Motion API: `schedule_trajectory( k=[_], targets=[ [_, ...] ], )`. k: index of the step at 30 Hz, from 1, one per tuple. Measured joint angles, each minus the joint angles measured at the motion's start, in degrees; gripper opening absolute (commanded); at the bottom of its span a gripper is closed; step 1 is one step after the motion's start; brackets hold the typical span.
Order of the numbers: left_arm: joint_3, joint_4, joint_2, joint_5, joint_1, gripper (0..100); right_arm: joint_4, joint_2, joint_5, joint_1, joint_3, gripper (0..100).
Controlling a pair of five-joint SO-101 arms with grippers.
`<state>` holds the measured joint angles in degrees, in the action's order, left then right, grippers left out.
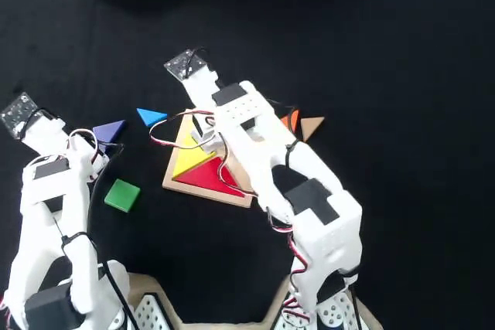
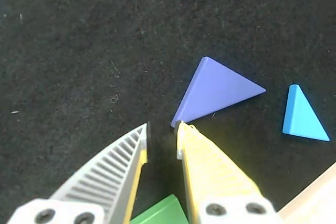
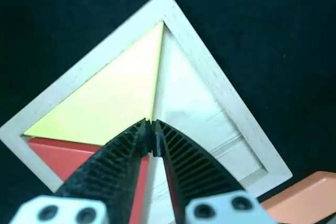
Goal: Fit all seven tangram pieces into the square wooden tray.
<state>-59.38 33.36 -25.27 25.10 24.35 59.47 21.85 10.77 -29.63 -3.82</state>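
The square wooden tray lies mid-table with a yellow triangle and a red triangle inside. My right gripper hangs shut and holding nothing over the tray's bare floor, at the edge of the yellow triangle, with the red triangle beside it. My left gripper is open a little, its yellow fingertip just short of the purple triangle. Near it lie a light blue triangle and a green square.
On the black cloth, the purple triangle, light blue triangle and green square lie left of the tray. An orange piece and a tan triangle lie to its right, partly under the right arm.
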Motion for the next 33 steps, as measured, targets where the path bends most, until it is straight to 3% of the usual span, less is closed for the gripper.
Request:
schedule_trajectory(
  k=[13, 19, 33],
  targets=[
    [0.00, 0.00, 0.00, -0.09, 0.00, 11, 2.64, -1.32, 0.00, -0.53, -0.62, 1.1],
    [0.00, 0.00, 0.00, -0.09, 0.00, 11, 0.97, -6.51, 0.00, 5.63, -5.54, 1.1],
    [0.00, 0.00, 0.00, -0.09, 0.00, 11, -1.76, -2.46, 1.76, 0.62, -8.18, 1.1]
  ],
)
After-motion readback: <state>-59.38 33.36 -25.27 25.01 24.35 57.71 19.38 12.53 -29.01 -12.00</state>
